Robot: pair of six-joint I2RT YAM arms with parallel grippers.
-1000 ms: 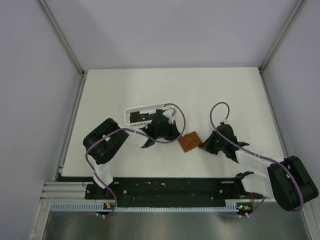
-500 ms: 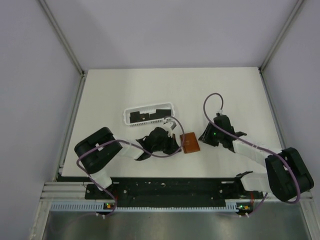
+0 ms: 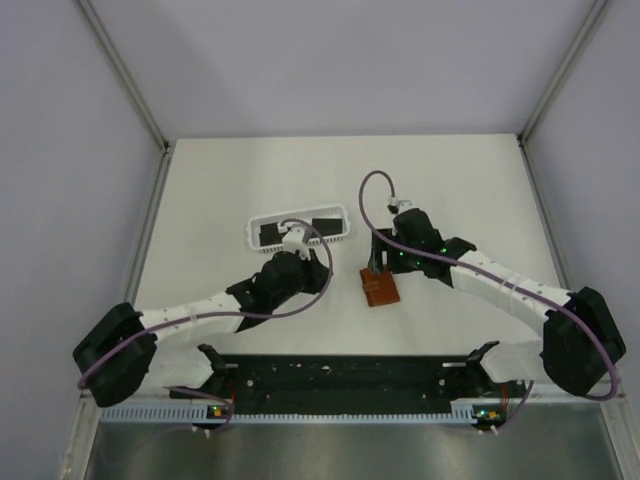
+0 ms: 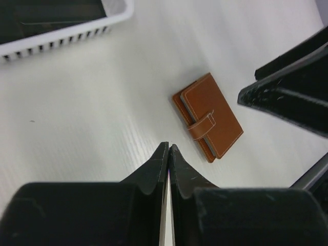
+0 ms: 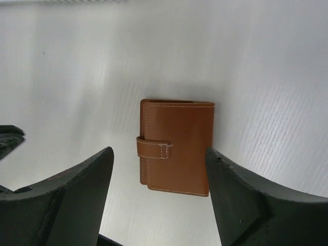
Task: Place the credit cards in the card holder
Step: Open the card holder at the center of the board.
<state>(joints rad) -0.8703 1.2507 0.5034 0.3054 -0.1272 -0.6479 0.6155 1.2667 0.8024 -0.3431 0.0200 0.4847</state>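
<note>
The card holder (image 3: pixel 381 291) is a small brown leather wallet, lying closed on the white table with its clasp strap fastened. My right gripper (image 3: pixel 377 268) hovers just behind it, open. In the right wrist view the card holder (image 5: pixel 185 134) lies below my right gripper (image 5: pixel 159 151), framed by its spread fingers. My left gripper (image 3: pixel 312 268) is to the left of the card holder and apart from it. In the left wrist view my left gripper (image 4: pixel 168 146) is shut on nothing, with the card holder (image 4: pixel 211 114) ahead to the right. Black credit cards (image 3: pixel 271 236) lie in the white basket.
The white slotted basket (image 3: pixel 297 215) stands behind my left gripper, and its rim (image 4: pixel 66 37) shows at the top left of the left wrist view. Grey walls and metal posts enclose the table. The right gripper's fingers (image 4: pixel 292 97) show at the right of the left wrist view.
My right gripper has opened and moved left to just behind the card holder. My left arm has swung out to the left, drawing its gripper back from the card holder.
</note>
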